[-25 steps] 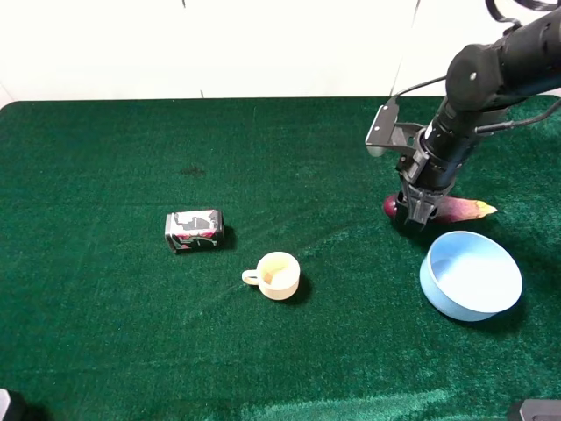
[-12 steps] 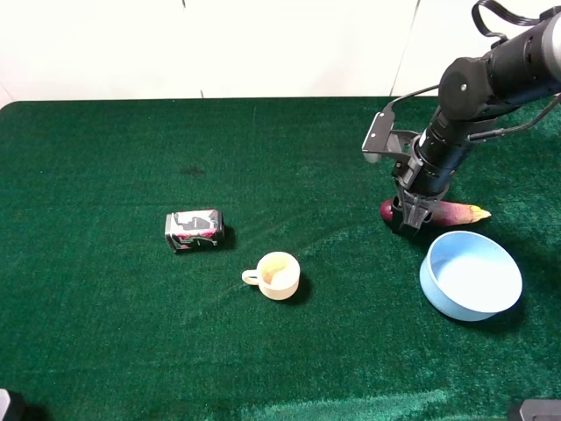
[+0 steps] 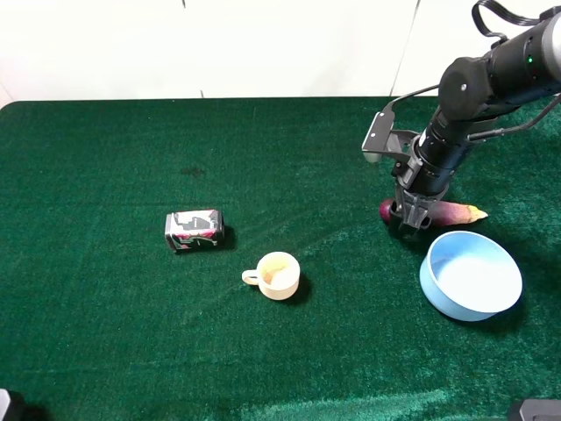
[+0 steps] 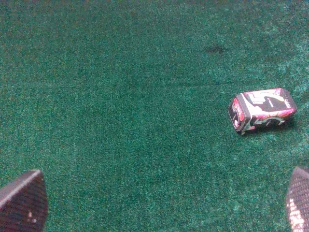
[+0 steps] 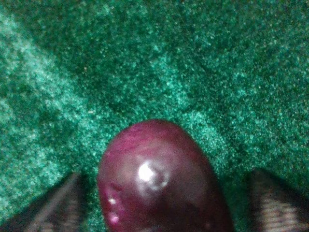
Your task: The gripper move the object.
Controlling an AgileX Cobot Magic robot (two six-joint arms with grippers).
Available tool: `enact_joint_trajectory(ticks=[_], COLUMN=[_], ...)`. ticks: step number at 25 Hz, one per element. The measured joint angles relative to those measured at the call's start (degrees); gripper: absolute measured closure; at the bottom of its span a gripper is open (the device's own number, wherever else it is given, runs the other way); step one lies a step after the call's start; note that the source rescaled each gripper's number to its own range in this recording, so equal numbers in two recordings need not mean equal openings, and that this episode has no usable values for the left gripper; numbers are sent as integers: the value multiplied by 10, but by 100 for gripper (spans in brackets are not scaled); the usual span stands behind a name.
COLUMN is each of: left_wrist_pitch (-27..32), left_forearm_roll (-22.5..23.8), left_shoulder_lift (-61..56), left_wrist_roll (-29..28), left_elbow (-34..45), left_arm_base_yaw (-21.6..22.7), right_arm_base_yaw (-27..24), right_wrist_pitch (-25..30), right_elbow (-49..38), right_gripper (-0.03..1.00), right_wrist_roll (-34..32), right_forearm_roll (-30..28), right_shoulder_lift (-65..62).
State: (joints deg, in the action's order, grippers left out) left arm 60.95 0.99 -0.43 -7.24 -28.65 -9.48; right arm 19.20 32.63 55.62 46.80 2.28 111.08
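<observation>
Our right gripper (image 3: 411, 221) straddles the eggplant (image 3: 456, 212), which lies on the cloth (image 3: 131, 333) just beside the bowl (image 3: 456, 310). Its 2 fingers (image 5: 67, 198) stand apart, with a gap on each side. We should centre over the thick purple end and close gently, since the glossy skin may slip.

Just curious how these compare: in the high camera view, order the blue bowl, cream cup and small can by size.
1. Blue bowl, clearly largest.
2. Cream cup and small can: about alike, so I won't rank them.
</observation>
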Motion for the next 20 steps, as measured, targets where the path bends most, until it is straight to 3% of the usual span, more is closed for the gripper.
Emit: enact_joint_trajectory(ticks=[1, 2, 5, 14, 20], left_wrist_pitch=[0, 0, 0, 0, 0], left_forearm_roll=[0, 0, 0, 0, 0], left_shoulder_lift=[0, 0, 0, 0, 0], left_wrist_roll=[0, 0, 0, 0, 0], left_elbow=[0, 0, 0, 0, 0], left_arm_base_yaw=[0, 0, 0, 0, 0], right_arm_base_yaw=[0, 0, 0, 0, 4], right_wrist_pitch=[0, 0, -3, -31, -11], right_elbow=[0, 0, 0, 0, 0], right_gripper=[17, 10, 0, -3, -3], right_wrist_roll=[0, 0, -2, -61, -110], right_forearm_roll=[1, 1, 1, -19, -32], right_shoulder_lift=[0, 0, 0, -51, -136])
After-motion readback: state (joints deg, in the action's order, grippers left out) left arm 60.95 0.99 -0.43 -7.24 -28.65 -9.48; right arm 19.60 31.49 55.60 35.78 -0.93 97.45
